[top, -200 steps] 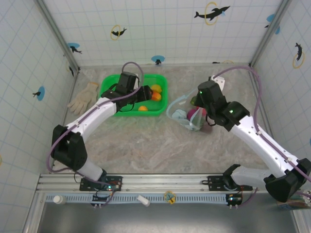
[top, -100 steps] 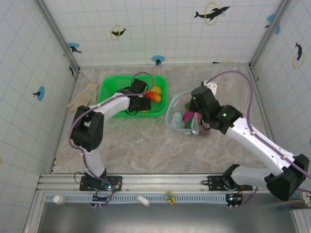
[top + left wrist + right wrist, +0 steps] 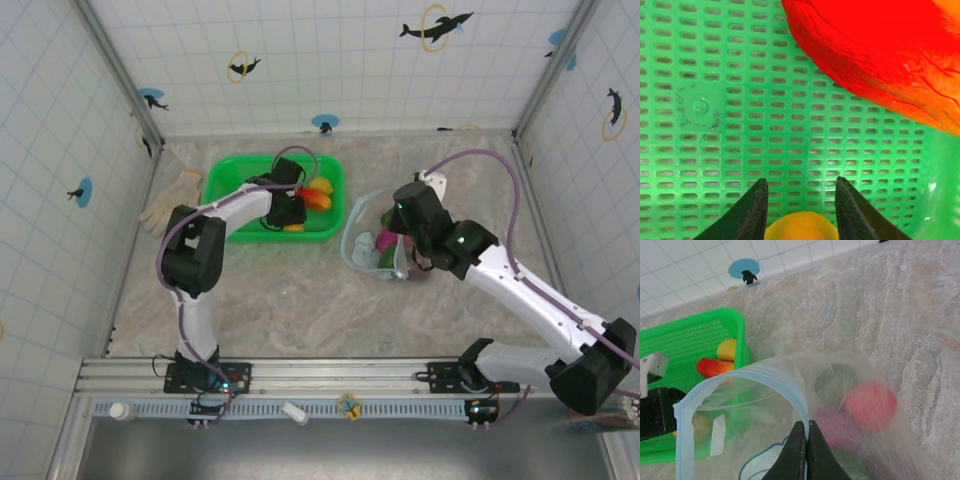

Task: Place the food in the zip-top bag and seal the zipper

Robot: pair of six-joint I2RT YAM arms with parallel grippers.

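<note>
While right end effector [image 3: 805, 425] pinches zip-top bag [image 3: 760, 390], left end effector [image 3: 801, 184] closes on yellow food [image 3: 801, 227].

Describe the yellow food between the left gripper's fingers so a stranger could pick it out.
Find the green basket left of the table's centre. Inside it, the left gripper points down at the slotted floor, with a small rounded yellow piece between its fingers, by the basket's near wall. The long red-orange piece beside it and the other yellow piece lie farther back.

The table [image 3: 300, 295] bears a green basket [image 3: 222, 175], white glove [image 3: 172, 200] and zip-top bag [image 3: 362, 228].
</note>
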